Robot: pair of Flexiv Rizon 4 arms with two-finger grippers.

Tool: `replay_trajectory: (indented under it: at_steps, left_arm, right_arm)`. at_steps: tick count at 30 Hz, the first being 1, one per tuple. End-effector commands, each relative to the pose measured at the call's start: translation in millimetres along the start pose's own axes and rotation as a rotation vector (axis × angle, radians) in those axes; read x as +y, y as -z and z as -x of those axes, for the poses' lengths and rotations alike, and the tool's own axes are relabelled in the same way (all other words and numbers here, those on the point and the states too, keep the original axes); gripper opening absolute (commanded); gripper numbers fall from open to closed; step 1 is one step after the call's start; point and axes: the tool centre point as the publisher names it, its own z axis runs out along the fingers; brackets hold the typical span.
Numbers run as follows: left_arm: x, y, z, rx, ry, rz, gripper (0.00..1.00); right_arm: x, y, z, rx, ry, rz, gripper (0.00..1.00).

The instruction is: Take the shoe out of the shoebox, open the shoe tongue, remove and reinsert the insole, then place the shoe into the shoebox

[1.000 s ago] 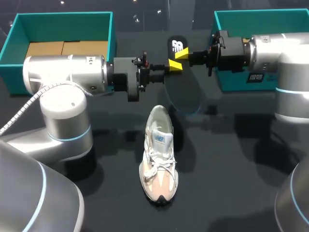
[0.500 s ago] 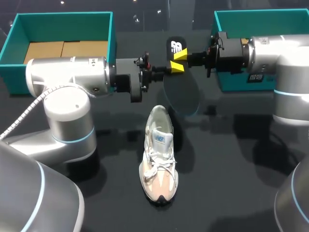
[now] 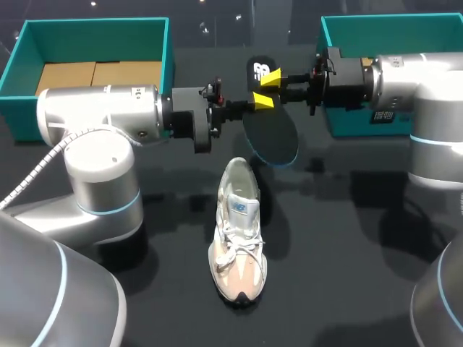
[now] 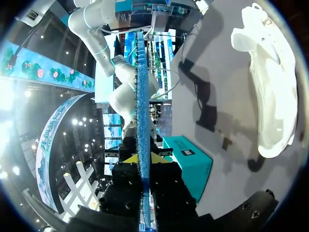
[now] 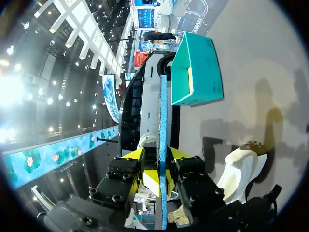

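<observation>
There it was, the insole (image 3: 270, 134) up in the air at the far middle of the table (image 3: 347, 275), and I held it with only my left gripper. My left gripper (image 3: 259, 102) came in from the left and my right gripper (image 3: 273, 78) from the right, meeting on the far part of the sole. It lay about level, its heel end on the far side of the fingers and its broad forefoot on the near side. Along my left wrist the insole (image 4: 141, 96) ran edge-on straight out between the fingers of the left gripper (image 4: 145, 158), both clenched against it. The right gripper (image 5: 161, 157) was letting go, the thin blue edge of the insole (image 5: 162, 111) still between its two fingers, as far as I could judge. The shoe (image 3: 237, 231) lay on the table on the near side of the insole and below it, a touch to the left, apart from it. Its long axis ran near to far, toe toward me, heel and open mouth toward the forefoot. The two grippers looked about equally close to the shoe, the left one slightly lower. The forefoot was already pointing about level toward the near side, so the reinsertion looked to me like a matter of lowering and sliding toward the toe. The teal shoebox (image 3: 347, 126) waited at the far right, behind my right arm.
</observation>
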Motion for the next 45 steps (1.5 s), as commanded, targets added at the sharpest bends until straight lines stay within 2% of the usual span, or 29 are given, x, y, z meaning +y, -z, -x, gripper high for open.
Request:
replay_trajectory:
  at_steps: [1,3,11,16,19,23,38,45]
  left_arm:
    - [-5.5,21.1,0.9,0.011,0.024,-0.003,0.0]
    - [-8.8,31.2,1.0,0.017,0.053,-0.008,0.0]
    - [-18.0,61.4,1.8,0.054,0.174,-0.025,0.0]
    - [-23.6,73.3,8.2,0.057,0.406,-0.056,0.0]
    - [-25.4,76.0,9.2,0.104,0.565,-0.06,0.0]
    - [-32.6,79.5,12.2,0.151,0.73,-0.161,0.0]
    - [-32.6,79.5,12.2,0.151,0.73,-0.161,0.0]
    - [-34.7,81.6,32.0,0.233,1.176,-0.112,0.0]
  right_arm:
    - [-13.4,13.0,-1.3,0.032,0.029,0.015,1.0]
    - [-18.5,17.8,-2.6,0.048,0.058,-0.001,1.0]
    - [-41.2,36.6,-3.5,0.069,0.084,0.017,1.0]
    - [-50.7,50.8,-3.8,0.039,0.11,0.048,1.0]
    - [-53.5,55.6,-4.7,0.035,0.114,0.061,1.0]
    - [-53.5,55.6,-4.7,0.035,0.114,0.061,1.0]
    - [-53.5,55.6,-4.7,0.035,0.114,0.061,1.0]
    - [-53.5,55.6,-4.7,0.035,0.114,0.061,1.0]
